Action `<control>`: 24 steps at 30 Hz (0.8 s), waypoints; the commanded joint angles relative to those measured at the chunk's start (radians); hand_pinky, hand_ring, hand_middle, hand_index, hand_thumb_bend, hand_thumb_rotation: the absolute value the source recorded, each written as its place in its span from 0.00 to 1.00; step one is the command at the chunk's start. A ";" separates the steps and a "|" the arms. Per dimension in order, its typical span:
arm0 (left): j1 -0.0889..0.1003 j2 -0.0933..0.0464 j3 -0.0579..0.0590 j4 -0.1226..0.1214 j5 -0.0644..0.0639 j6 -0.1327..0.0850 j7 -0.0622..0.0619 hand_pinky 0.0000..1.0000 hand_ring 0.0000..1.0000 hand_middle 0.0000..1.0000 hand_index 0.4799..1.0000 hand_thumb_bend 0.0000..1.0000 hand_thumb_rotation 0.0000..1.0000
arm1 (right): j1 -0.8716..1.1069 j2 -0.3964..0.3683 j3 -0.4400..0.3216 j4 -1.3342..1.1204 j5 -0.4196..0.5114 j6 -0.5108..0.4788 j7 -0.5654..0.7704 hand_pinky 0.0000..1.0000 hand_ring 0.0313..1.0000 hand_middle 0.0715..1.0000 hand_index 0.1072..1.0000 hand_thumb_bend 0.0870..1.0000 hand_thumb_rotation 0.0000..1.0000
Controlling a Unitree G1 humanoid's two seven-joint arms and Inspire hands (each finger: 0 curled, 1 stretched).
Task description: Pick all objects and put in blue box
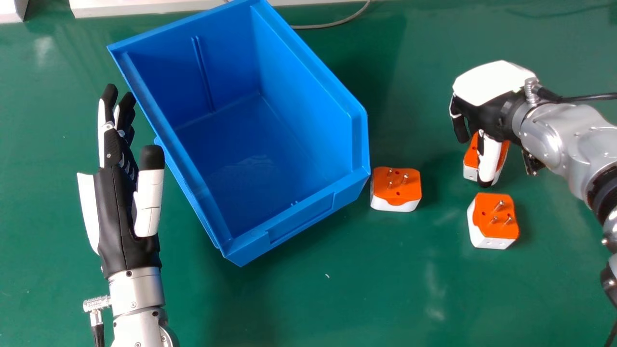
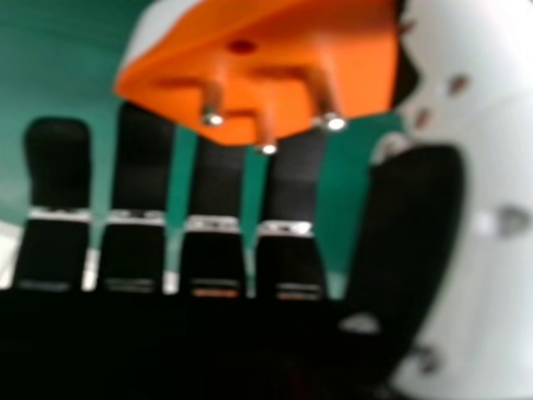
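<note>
In the head view my right hand (image 1: 482, 113) is above an orange and white plug adapter (image 1: 471, 148), its thumb crossing in front of the adapter. The right hand view has that adapter (image 2: 275, 50), pins showing, by the fingertips and thumb of my right hand (image 2: 287, 258); the fingers are extended, not curled round it. A second adapter (image 1: 396, 187) sits beside the blue box's (image 1: 359, 144) near right corner, a third (image 1: 493, 220) nearer the robot, both pins up. Left of the box, my left hand (image 1: 120, 212) is open, holding nothing.
The box stands at an angle on the green table (image 1: 337, 299). A thin cable (image 1: 332, 23) lies behind it, near a white edge (image 1: 144, 7) at the back. Another cable (image 1: 585, 97) runs from my right wrist.
</note>
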 commanded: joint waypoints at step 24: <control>-0.014 -0.003 -0.007 -0.001 0.008 -0.023 0.002 0.98 0.95 0.94 0.91 0.95 0.93 | 0.024 -0.069 -0.216 -0.178 0.185 0.030 -0.054 0.33 0.40 0.48 0.43 0.47 0.00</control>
